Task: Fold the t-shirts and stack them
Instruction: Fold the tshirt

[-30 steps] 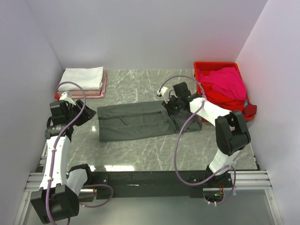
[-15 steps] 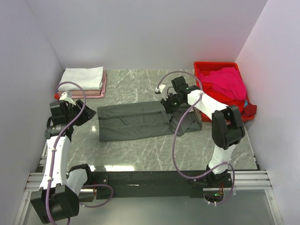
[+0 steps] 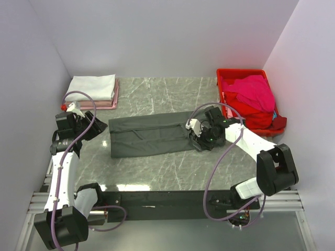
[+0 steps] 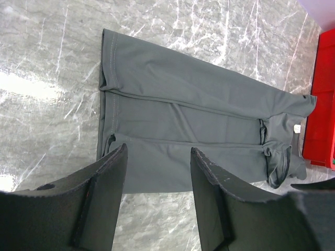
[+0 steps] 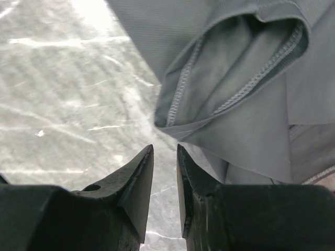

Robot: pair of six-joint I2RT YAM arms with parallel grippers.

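Note:
The dark charcoal t-shirt [image 3: 149, 135] lies in a long folded strip across the middle of the marble table [image 3: 157, 167]. Its right end is bunched under my right gripper [image 3: 201, 138]. In the right wrist view that gripper [image 5: 165, 152] stands open by a narrow gap with only marble between the fingers, and the shirt's hemmed sleeve [image 5: 241, 78] lies just ahead of the tips. My left gripper [image 3: 100, 128] hovers off the shirt's left end. It is open [image 4: 158, 152] and empty, with the shirt [image 4: 183, 120] spread beyond it. A folded white t-shirt [image 3: 93, 84] rests on a pale pink one [image 3: 108, 103] at the back left.
A red crate [image 3: 245, 75] at the back right holds a magenta t-shirt [image 3: 255, 91] and spills red cloth over its front. Its red side also shows in the left wrist view [image 4: 322, 104]. White walls close in the table on three sides.
My right arm swung from the far side of the shirt's right end toward the near side. The shirt still reaches about as far to the right as before. The left arm stayed put.

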